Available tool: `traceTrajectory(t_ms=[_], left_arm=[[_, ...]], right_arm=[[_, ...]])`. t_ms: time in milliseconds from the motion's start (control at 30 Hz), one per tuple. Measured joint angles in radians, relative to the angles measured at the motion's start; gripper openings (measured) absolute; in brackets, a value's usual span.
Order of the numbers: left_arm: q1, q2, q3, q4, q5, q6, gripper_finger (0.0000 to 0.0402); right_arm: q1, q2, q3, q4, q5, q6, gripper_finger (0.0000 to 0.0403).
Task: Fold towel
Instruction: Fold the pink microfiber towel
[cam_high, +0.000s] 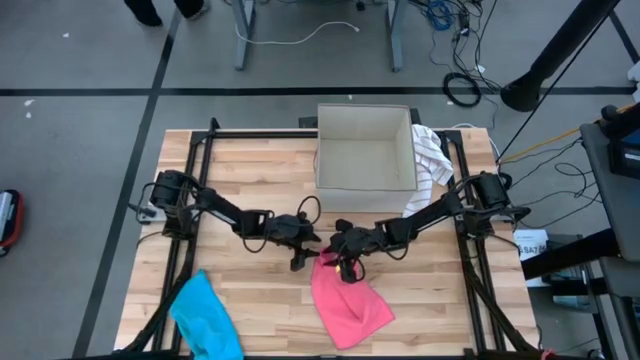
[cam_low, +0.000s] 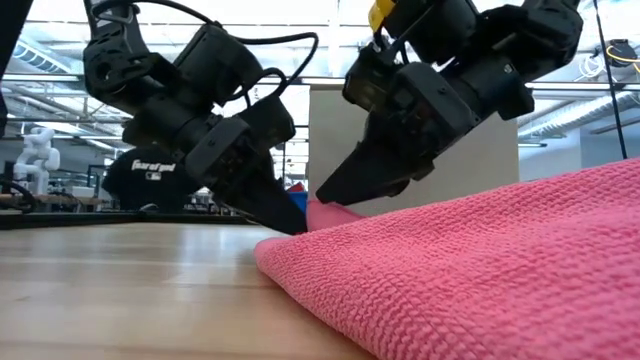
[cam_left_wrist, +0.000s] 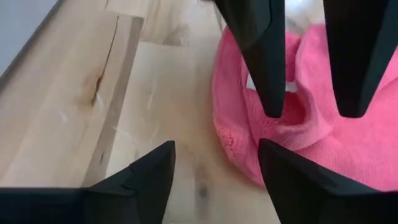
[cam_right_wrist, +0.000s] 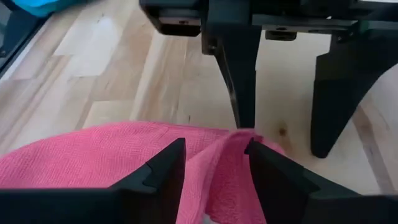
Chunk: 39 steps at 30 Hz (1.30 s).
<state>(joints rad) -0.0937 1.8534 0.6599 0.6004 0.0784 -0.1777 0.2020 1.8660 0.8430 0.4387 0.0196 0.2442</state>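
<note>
1. From above, the pink towel (cam_high: 347, 298) lies crumpled on the wooden desk (cam_high: 250, 290), in front of the open cardboard box (cam_high: 365, 148). Both pincers meet at the towel's corner nearest the box.
2. The left pincer (cam_high: 300, 257) stands just beside that corner. Its own wrist camera shows the fingers (cam_left_wrist: 140, 180) spread apart with bare wood between them, one tip at the towel's edge and nothing held.
3. The right pincer (cam_high: 345, 265) sits on the corner. Its wrist view shows a raised fold of pink cloth (cam_right_wrist: 217, 165) between its partly open fingers; whether they squeeze it I cannot tell.
4. Only the table-level view shows the fingertips coming down steeply to the towel's lifted edge (cam_low: 325, 215).
5. Behind them there, a dark shirt (cam_low: 160, 175) bears white lettering too small to read.
6. Elsewhere: a blue cloth (cam_high: 205, 315) near the desk's front left corner, and a striped cloth (cam_high: 432, 155) lying beside the box's right side.
</note>
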Motion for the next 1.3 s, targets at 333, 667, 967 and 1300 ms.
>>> traceTrajectory(t_ms=[333, 667, 967, 1300], left_arm=[[0.0, 0.0, 0.002, -0.002, 0.025, 0.024, 0.0201], [0.0, 0.0, 0.002, -0.002, 0.023, 0.085, 0.008], [0.0, -0.004, 0.002, 0.042, 0.002, 0.154, 0.0003], [0.005, -0.269, 0.006, -0.052, -0.046, 0.272, 0.0001]], right_arm=[[0.0, 0.0, 0.001, -0.074, -0.001, -0.006, 0.0009], [0.016, -0.014, 0.001, -0.05, 0.004, -0.021, 0.0001], [0.08, -0.177, 0.001, -0.218, 0.074, -0.061, 0.0], [0.188, -0.551, 0.001, -0.575, 0.283, -0.092, 0.0]])
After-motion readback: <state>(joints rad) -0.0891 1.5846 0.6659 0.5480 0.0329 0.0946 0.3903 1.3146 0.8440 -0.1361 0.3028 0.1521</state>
